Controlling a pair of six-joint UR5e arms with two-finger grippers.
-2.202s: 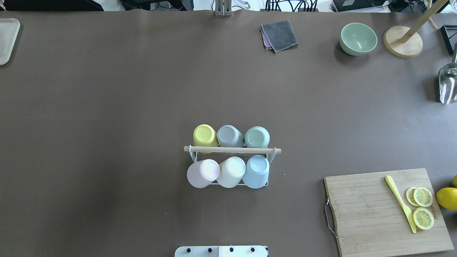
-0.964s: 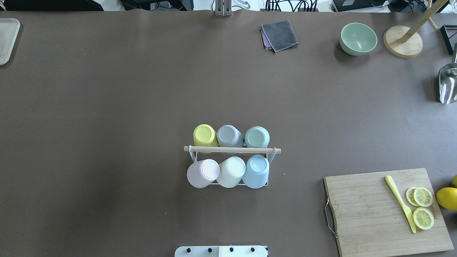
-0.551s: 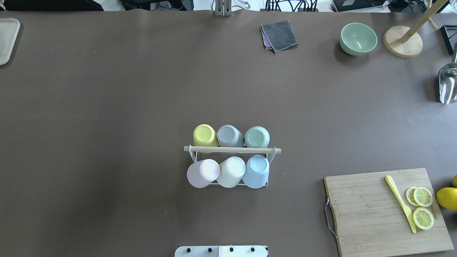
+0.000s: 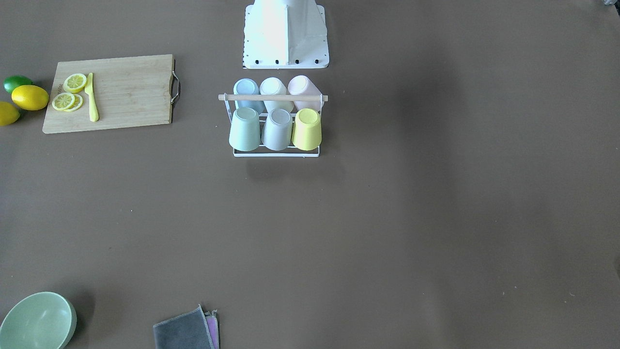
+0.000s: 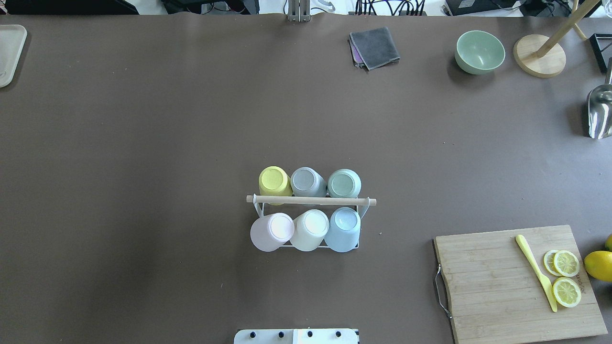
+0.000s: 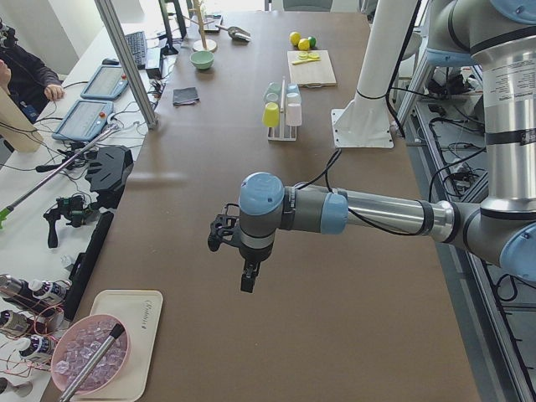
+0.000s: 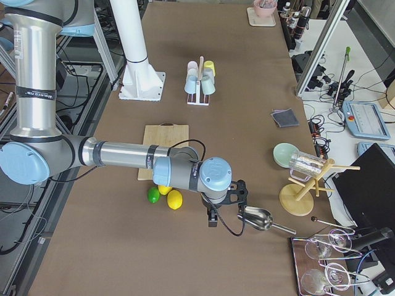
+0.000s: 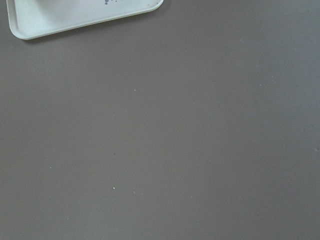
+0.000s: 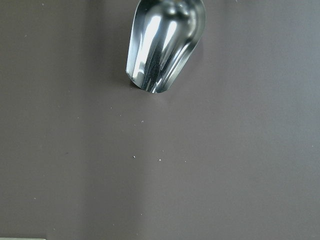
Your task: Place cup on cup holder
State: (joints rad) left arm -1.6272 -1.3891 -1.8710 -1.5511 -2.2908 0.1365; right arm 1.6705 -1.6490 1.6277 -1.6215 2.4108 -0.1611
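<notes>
Cup holder (image 5: 311,201) sits mid-bench, near the robot base, wooden rod on top running left-right. Six cups are on it, all upside down on the prongs, in two rows of three. Far row from the robot: yellow cup (image 5: 274,181), grey cup (image 5: 306,181), green cup (image 5: 344,183). Near row, tilted toward the robot: pink cup (image 5: 271,231), cream cup (image 5: 311,229), blue cup (image 5: 343,228). Neighbouring cups are touching or just beside each other.

Left end effector (image 6: 224,236) hangs over bare bench toward the robot's left end, well apart from the holder; spread or pressed together, cannot tell. Its wrist camera shows only bench and a corner of a white tray (image 8: 75,15).

Right end effector (image 7: 239,192) hangs over the right end, above a metal scoop (image 9: 165,45) lying on the bench; its state also cannot be told, and nothing is visibly held.

Also there: cutting board (image 5: 502,282) with lemon slices (image 5: 566,277) and a yellow knife (image 5: 535,272), a green bowl (image 5: 479,51), and a folded grey cloth (image 5: 374,47).
</notes>
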